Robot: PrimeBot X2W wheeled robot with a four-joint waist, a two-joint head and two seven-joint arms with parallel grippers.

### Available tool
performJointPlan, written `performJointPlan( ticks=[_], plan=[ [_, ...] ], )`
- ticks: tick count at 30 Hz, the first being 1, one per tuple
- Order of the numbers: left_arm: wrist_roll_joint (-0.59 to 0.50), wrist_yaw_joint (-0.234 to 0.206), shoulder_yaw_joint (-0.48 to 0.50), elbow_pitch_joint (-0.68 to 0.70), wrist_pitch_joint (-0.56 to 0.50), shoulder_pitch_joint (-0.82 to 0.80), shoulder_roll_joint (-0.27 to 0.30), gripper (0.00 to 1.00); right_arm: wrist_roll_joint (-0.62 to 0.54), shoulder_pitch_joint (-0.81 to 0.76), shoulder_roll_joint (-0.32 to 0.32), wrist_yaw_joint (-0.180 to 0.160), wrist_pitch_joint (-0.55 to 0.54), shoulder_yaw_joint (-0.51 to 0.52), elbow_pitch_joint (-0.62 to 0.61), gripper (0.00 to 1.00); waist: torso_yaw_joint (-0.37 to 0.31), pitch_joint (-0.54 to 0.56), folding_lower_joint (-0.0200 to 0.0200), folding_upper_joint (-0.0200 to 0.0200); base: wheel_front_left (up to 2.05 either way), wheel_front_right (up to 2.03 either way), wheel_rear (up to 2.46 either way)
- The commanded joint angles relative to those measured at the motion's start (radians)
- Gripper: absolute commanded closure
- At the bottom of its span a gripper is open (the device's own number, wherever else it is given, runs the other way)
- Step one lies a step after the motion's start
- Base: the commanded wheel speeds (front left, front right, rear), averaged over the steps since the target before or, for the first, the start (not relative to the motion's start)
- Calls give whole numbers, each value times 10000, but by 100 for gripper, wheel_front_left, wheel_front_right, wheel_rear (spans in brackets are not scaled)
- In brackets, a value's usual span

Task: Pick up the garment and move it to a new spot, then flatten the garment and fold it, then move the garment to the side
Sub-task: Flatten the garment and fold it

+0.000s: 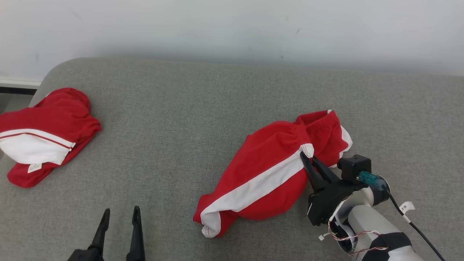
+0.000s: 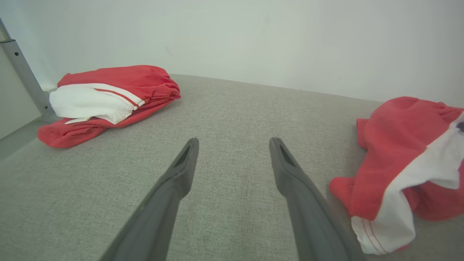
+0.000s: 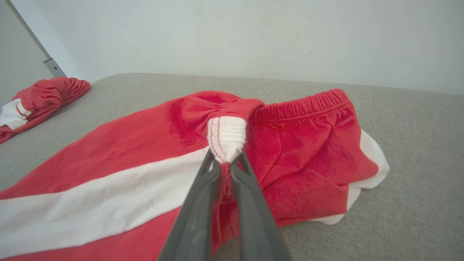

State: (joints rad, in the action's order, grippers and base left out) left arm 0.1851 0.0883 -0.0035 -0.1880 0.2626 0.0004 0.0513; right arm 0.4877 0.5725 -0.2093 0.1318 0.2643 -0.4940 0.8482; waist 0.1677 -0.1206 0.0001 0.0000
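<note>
In the head view we see the garment [image 1: 264, 170], red shorts with a white stripe, lying crumpled right of centre on the grey cushioned surface [image 1: 181, 119]. Our right tool [image 1: 307, 156] is closed on the white end of its waistband [image 1: 307, 148]. Our left tool [image 1: 121, 209] hovers at the lower left with its jaws wide apart and nothing between them, well apart from the second garment [image 1: 47, 137] folded at the far left edge. In the left wrist view the left tool's fingers spread over bare cushion, with the garment just to their right. In the right wrist view the right tool pinches only a small bunched tuft of waistband, and the rest of the cloth lies slack on the surface. We judge the pickup is about to begin, and the risk lies in that thin bite. The elastic could slide out under the garment's weight as we lift, or the trailing cloth could drag and twist on the rough cushion, making it harder to flatten. A carry too far left could also land it on the second garment.
</note>
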Motion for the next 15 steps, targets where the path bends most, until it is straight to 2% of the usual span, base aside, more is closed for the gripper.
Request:
performJointPlan(
  ticks=[1, 7, 10, 15],
  plan=[
    [81, -15, -41, -74, 34, 102, -17, 0, 102, -119, -141, -22, 1, -43, -325, 100, -105, 103, -1, 0, 0, 0, 0],
    [156, -55, -66, -214, 34, 391, -16, 0, -94, -1147, -490, -22, 4, 431, -1906, 100, -539, 492, -1, 0, 0, 0, 0],
    [204, -65, -97, -311, 34, 504, -13, 0, -394, -2222, -682, -22, 1, 882, -3041, 100, -895, 667, -1, 0, 0, 0, 0],
    [251, -23, -175, -440, 34, 608, -12, 0, -605, -3495, -859, -22, 3, 1515, -4076, 100, -1293, 672, -1, 0, 0, 0, 0]
  ],
)
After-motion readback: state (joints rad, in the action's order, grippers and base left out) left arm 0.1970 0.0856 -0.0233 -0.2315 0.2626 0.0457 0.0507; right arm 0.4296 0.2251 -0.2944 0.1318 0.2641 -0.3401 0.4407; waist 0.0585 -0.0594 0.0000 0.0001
